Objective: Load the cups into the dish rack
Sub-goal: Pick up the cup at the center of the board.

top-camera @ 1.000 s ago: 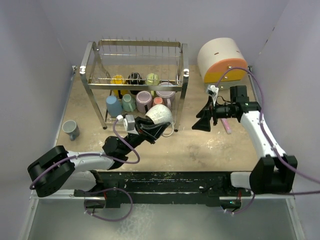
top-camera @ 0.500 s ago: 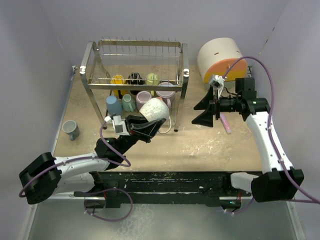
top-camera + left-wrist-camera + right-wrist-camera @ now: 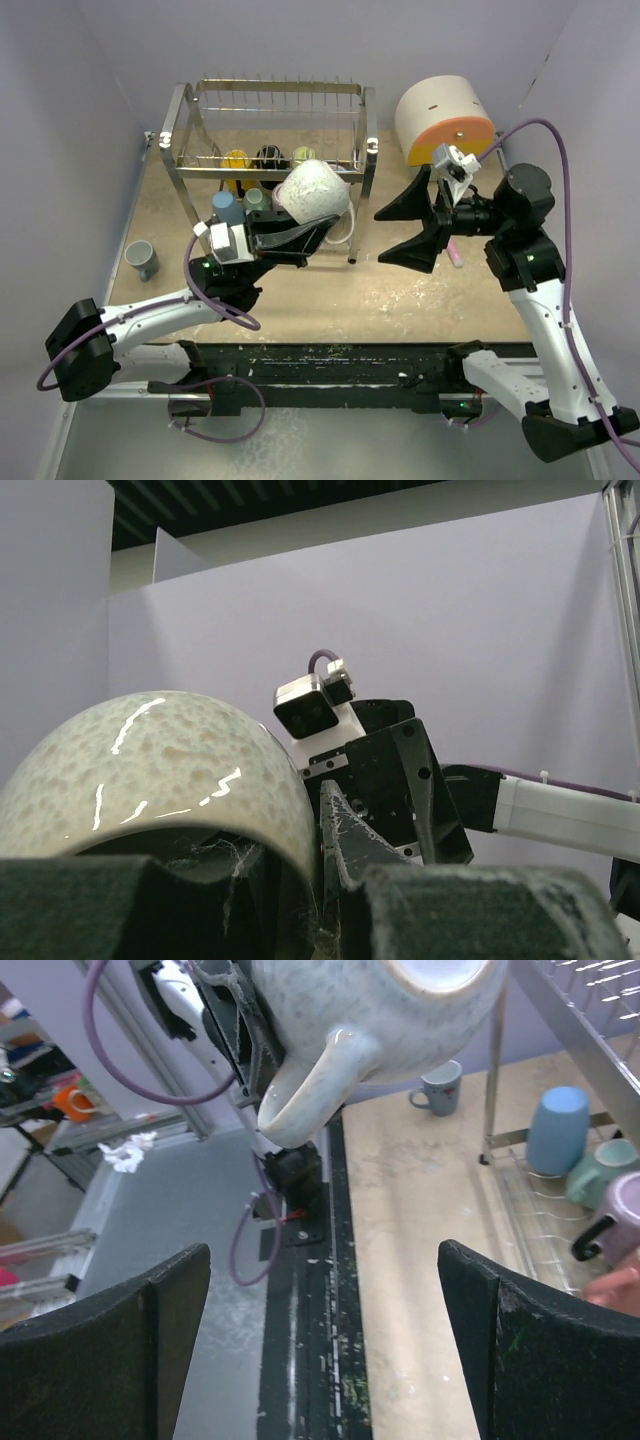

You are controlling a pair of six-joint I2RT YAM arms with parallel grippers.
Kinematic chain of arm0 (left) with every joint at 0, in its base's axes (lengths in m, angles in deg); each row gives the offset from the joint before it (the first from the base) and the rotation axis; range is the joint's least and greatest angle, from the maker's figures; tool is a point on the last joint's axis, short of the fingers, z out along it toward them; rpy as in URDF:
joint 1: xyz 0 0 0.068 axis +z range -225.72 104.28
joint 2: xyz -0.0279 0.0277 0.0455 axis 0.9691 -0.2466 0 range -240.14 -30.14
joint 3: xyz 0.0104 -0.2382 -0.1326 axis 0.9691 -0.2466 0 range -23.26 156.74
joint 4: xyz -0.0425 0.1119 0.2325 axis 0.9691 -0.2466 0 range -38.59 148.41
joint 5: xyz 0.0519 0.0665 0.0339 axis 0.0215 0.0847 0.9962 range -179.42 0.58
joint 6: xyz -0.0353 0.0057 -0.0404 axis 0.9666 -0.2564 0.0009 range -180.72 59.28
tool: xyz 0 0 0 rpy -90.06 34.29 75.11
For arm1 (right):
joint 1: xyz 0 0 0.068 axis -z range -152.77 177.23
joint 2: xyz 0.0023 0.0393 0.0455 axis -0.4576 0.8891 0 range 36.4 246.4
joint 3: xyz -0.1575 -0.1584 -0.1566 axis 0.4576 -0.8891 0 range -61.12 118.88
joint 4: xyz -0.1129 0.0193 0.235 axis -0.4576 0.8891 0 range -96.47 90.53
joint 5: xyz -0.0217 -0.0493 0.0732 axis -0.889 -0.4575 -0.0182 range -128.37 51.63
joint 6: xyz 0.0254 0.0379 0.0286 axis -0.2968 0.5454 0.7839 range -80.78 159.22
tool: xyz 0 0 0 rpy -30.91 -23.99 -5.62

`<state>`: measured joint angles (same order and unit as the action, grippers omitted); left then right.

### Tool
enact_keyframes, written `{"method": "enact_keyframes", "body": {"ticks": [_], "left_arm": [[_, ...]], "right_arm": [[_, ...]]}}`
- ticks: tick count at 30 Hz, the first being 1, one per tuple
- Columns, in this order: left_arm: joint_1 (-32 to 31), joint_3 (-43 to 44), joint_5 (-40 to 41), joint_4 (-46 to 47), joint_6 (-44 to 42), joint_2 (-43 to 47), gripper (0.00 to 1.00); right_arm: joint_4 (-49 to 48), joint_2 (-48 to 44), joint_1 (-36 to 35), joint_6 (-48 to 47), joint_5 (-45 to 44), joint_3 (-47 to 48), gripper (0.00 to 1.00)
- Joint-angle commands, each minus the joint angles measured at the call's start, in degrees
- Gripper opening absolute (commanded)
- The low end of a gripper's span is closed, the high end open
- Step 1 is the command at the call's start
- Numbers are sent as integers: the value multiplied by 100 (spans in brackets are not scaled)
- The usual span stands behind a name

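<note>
In the overhead view, the white speckled mug (image 3: 312, 190) is a rounded, glossy, cream-white cup with fine mottling and a looped handle on its lower right. It sits raised above the table (image 3: 400, 290), centre-left of the frame, overlapping the front right part of the dish rack (image 3: 270, 100). The left gripper (image 3: 316, 228) reaches up from the lower left and is clenched on the mug's lower edge, its black fingers directly beneath the cup. The right gripper (image 3: 393, 230), right of centre, is spread wide with nothing in it, its 2 jaws pointing left toward the mug but apart from it. Inside the rack's lower tier stand a blue mug (image 3: 226, 207), a teal mug (image 3: 255, 198), a yellow mug (image 3: 236, 158), a black mug (image 3: 268, 155) and a pale green mug (image 3: 304, 154). 1 grey mug (image 3: 141, 258) sits alone on the table at the far left, outside the rack. In the left wrist view, the white speckled mug (image 3: 150, 770) fills the lower left as a shiny pitted dome. Its wall is pinched at the bottom of the frame between the gripper's dark fingers (image 3: 345, 830). In the right wrist view, the mug (image 3: 370, 1010) hangs at the top centre, base tilted toward the camera and handle curving down to the left. It lies above and beyond the 2 widely parted black fingers (image 3: 100, 1350) in the lower corners, touching neither. The grey mug (image 3: 437, 1088) stands on the table behind it.
</note>
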<state>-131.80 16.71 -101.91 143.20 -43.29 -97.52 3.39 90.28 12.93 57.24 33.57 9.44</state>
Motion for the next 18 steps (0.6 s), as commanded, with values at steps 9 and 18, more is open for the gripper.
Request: {"method": "enact_keyframes", "body": {"ticks": [9,18], "left_arm": [[-35,1364,-672,624,-516,-687,0],[-34,1461,-754,504,-639,-767,0]], "right_arm": [[-1195,281,-783,1723,-797,297,82],[-1356,492,-992,2325,-1088,488,71]]}}
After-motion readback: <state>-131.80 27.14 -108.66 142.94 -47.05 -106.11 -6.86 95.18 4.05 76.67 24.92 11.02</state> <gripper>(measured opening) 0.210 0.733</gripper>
